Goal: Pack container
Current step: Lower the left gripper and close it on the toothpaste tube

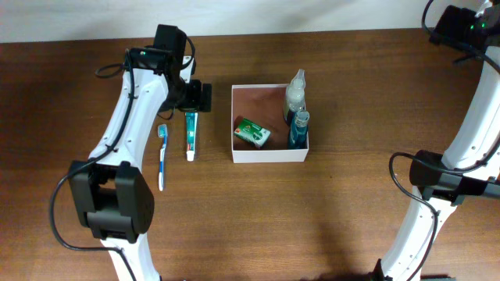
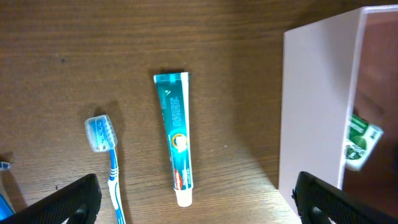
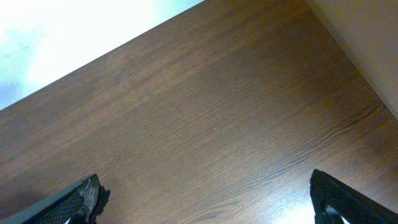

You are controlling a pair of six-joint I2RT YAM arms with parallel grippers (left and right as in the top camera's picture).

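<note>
My left claw [image 2: 198,202] hangs open over the toothpaste [image 2: 176,134], poised to grab it for the container [image 2: 314,106]; right claw [image 3: 205,199] open, parked aside.

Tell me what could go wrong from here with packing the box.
1. The toothpaste lies flat on the table below the open left gripper; the fingers may scrape the table or slip off the tube.
2. The toothbrush lies close beside it and could get nudged.
3. The box already holds two bottles and a green carton, so the tube might catch the white wall or knock a bottle.
</note>
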